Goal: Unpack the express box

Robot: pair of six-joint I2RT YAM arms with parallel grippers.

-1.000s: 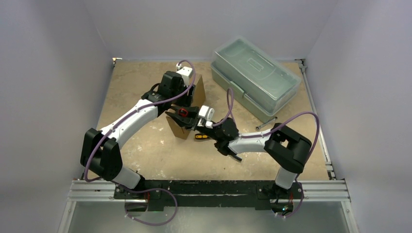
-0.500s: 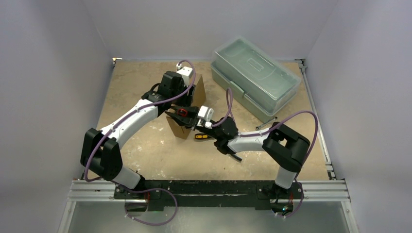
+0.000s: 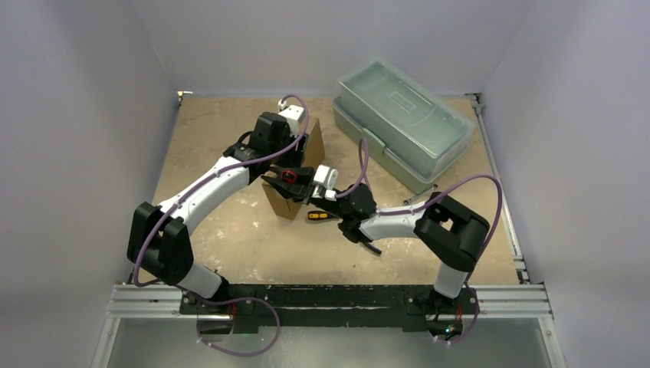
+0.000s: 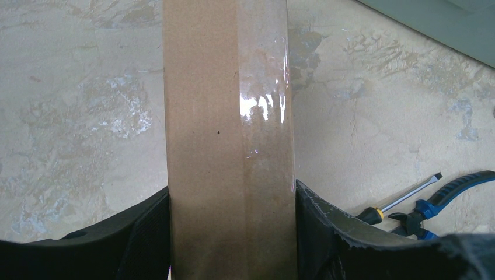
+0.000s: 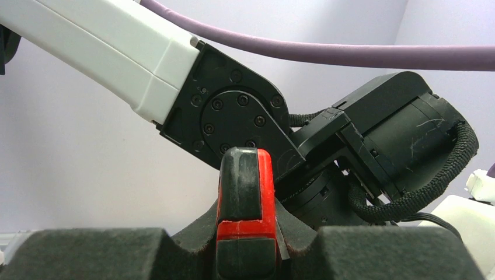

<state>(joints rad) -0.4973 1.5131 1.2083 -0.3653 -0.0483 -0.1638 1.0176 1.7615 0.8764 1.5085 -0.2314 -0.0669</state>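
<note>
The express box (image 3: 313,139) is a small brown cardboard box standing on edge in the middle of the table. In the left wrist view the express box (image 4: 227,116) shows a strip of clear tape down its face. My left gripper (image 3: 285,157) is shut on the box, with one black finger (image 4: 146,233) on each side. My right gripper (image 3: 295,182) is shut on a red-and-black tool handle (image 5: 246,192) and holds it in the air above the box. What kind of tool it is I cannot tell.
A large translucent grey-green plastic toolbox (image 3: 402,123) stands at the back right. A black-and-yellow screwdriver (image 4: 403,201) and blue-handled pliers (image 4: 461,184) lie on the table right of the box. A metal tool (image 3: 420,195) lies in front of the toolbox.
My right arm has crept slightly left towards the box. The left arm and the box have not moved.
</note>
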